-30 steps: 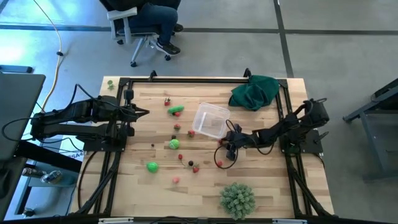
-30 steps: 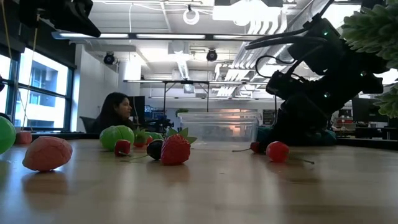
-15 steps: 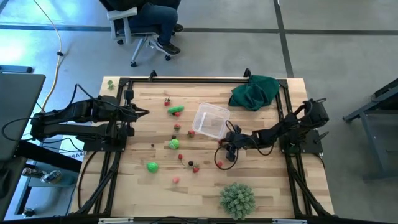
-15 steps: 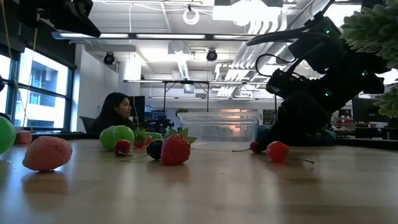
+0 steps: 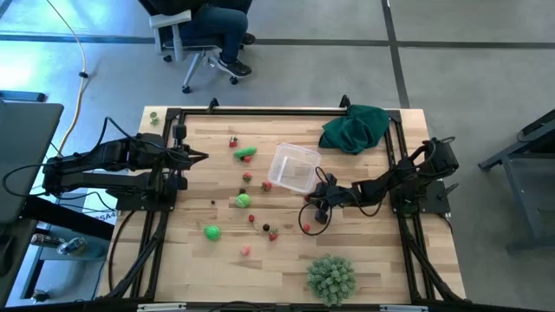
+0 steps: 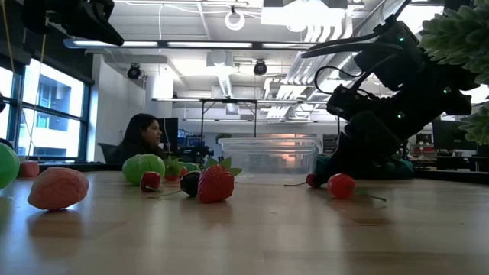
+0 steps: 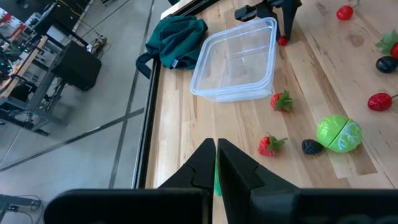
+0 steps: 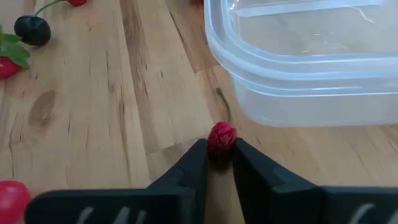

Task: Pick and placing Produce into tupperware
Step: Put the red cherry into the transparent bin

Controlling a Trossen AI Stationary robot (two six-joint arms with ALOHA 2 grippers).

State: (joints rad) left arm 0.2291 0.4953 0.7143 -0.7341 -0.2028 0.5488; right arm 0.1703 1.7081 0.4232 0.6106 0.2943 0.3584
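produce (image 5: 244, 201) scattered beside empty clear tupperware (image 5: 294, 167)

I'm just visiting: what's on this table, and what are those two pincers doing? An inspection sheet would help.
Surface: pale wooden table.
Job's things: empty clear plastic tupperware; small toy produce scattered across the table, including a bright green round piece.
Clutter: dark green cloth; pale-green spiky ball.
Grippers: right pincer closed on a small red berry beside the tupperware; left pincer shut, empty, at the table's left edge.
Cables: yellow cable on the floor.
Surroundings: seated person on an office chair beyond the table.
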